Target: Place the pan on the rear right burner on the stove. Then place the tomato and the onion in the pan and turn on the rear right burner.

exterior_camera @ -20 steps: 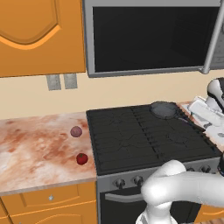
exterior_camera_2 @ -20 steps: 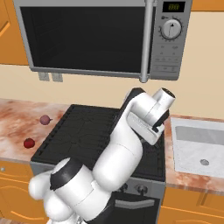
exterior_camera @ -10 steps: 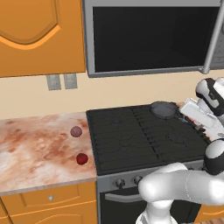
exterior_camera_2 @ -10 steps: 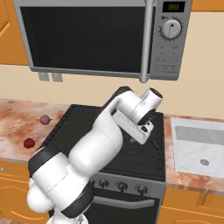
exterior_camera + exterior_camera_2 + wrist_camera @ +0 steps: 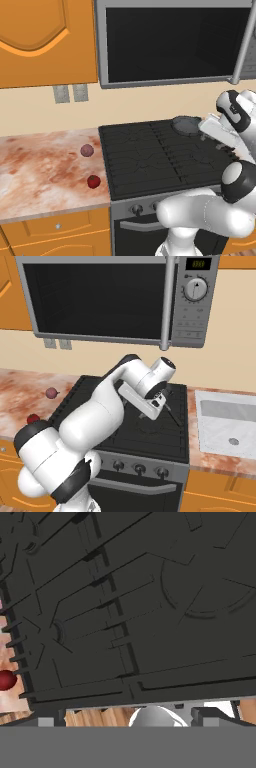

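The small glossy bright red tomato [image 5: 93,181] lay on the mottled pink-and-brown stone counter [image 5: 40,170], near its front edge and a little left of the wide black gas stove [image 5: 150,160]. You should have judged it light, smooth and round: likely to roll at a nudge, likely to slip from a shallow pinch, and soft enough to bruise under hard squeezing. The safest hold looked to be straight down across its widest part, one finger on each side, closed gently.

Behind it, nearer the wall and apart from it, sat the small dull pinkish-purple onion [image 5: 87,150], about the same size. It probably called for the same hold across the middle, though it looked firmer and less slick.

Across the stove, the small round dark grey frying pan [image 5: 186,126] rested on the black cast-grate rear right burner [image 5: 176,139]. Its handle was hidden behind the arm in the left base view, so you could not tell which way it pointed. That first step looked done, and the pan held nothing.

Your two-finger gripper [image 5: 127,716] hung over the grates with its jaws spread wide and nothing between them. In the hand view the tomato showed at the left edge, well apart from the fingertips, so a long reach left across the stove would have been needed.
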Motion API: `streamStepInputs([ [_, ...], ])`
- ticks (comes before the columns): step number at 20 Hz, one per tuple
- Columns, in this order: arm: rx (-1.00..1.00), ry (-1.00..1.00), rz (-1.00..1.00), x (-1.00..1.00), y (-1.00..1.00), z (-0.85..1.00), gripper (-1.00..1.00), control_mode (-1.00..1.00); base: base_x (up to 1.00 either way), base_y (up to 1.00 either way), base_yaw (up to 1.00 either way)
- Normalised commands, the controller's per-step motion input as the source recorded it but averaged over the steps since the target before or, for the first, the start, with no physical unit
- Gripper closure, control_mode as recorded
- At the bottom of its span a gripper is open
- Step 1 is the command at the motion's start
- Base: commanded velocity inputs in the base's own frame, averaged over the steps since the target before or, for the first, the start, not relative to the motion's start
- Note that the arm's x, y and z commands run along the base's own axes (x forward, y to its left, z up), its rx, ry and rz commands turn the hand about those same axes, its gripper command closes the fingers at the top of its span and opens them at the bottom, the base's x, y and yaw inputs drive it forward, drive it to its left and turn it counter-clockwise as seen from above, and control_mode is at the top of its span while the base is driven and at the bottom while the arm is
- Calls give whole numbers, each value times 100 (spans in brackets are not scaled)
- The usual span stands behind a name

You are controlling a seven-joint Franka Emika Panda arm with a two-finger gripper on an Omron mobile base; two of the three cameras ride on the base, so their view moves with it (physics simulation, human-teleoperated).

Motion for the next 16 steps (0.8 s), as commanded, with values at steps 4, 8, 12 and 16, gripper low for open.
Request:
streamStepInputs([
  [4,0,-5,3,-11,47,0,-100,-100,0,0,0],
  [8,0,-4,3,-8,44,0,-100,-100,0,0,0],
  [12,0,-2,2,-6,45,0,-100,-100,0,0,0],
  [16,0,0,0,0,45,0,-100,-100,0,0,0],
])
